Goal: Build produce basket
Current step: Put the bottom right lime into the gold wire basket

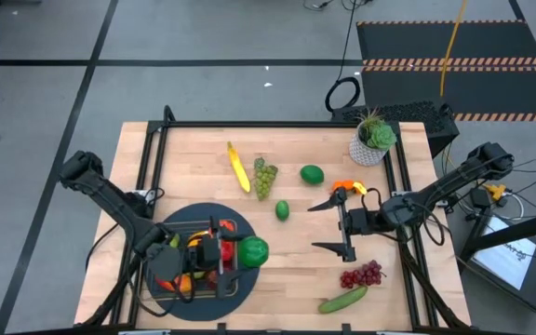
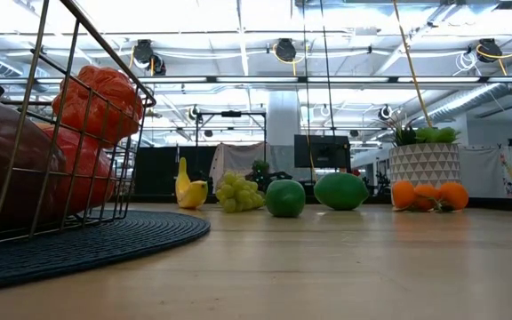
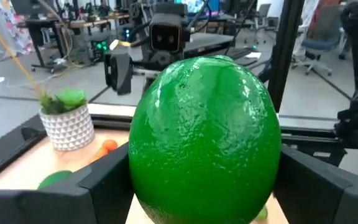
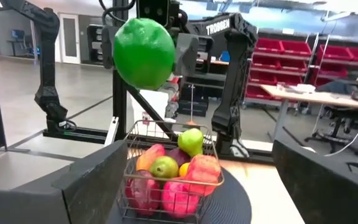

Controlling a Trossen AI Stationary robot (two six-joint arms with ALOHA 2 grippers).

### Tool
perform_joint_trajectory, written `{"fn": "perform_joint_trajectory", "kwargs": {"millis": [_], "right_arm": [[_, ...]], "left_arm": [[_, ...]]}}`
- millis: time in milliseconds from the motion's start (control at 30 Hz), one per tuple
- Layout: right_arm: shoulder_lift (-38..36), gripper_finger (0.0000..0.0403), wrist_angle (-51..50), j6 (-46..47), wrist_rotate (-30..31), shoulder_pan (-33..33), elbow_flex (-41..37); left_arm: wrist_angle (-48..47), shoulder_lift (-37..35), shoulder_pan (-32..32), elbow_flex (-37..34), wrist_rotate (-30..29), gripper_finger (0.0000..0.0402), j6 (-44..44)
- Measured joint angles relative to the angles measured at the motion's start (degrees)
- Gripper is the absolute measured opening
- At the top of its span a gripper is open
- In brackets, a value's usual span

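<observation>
From above I see my left pincer (image 1: 240, 251) at the lower left of the frame, its fingers spread wide around a large round glossy green lime (image 1: 253, 250), which it holds above the right edge of the shallow square dark wire-mesh basket (image 1: 196, 265). In the right wrist picture that lime (image 4: 143, 53) hangs in the air at upper centre, clear of the basket (image 4: 173, 180) below it. The basket sits on a round dark woven mat (image 1: 235, 290) and already carries produce: a green pear (image 4: 191, 141), a smaller lime (image 4: 164, 167), red peppers (image 4: 201, 172) and other red pieces I cannot tell apart.

My right pincer (image 1: 333, 226) sits at centre right of the overhead frame, its jaws fully apart and holding nothing, above bare wooden worktop (image 1: 296, 270).

The loose produce lies across the middle and right of the worktop: a yellow plastic banana (image 1: 239, 167), a bunch of pale green grapes (image 1: 265, 177), a small green lime (image 1: 282, 210), a bigger green lime (image 1: 312, 174), small oranges (image 1: 347, 187), a bunch of dark red grapes (image 1: 362, 274) and a green cucumber (image 1: 343, 299) at the lower right. A potted green plant in a white patterned pot (image 1: 372, 142) stands at the upper right corner.
</observation>
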Motion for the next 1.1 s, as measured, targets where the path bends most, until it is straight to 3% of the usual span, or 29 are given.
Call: {"fn": "perform_joint_trajectory", "kwargs": {"millis": [267, 400, 567, 733, 833, 1100], "right_arm": [[-0.01, 0.0393, -2.5, 4.64, -0.02, 0.0, 0.02], [0.01, 0.0393, -3.83, 7.69, -0.06, 0.24, 0.01], [0.18, 0.0393, -4.86, 11.99, -0.42, 0.26, 0.02], [0.18, 0.0393, -6.55, 13.22, -0.35, 0.26, 0.02], [0.24, 0.0393, -6.32, 13.73, -0.31, 0.26, 0.02], [0.47, 0.0393, -6.06, 14.82, -0.15, 0.24, 0.02]], "left_arm": [[-4.73, -2.21, -1.7, 0.02, -0.11, 0.0308, 14.67], [-12.31, -4.25, -3.22, 0.0, 0.0, 0.0313, 15.29], [-27.29, -8.46, -4.82, 0.02, 0.44, 0.0319, 1.83], [-46.84, -11.37, -7.34, 0.02, 9.49, 0.0309, -17.37], [-55.34, -11.36, -8.77, -0.15, 11.08, 0.0304, -28.09], [-55.15, -8.76, -10.02, -5.68, 11.34, 0.0321, -38.92]]}}
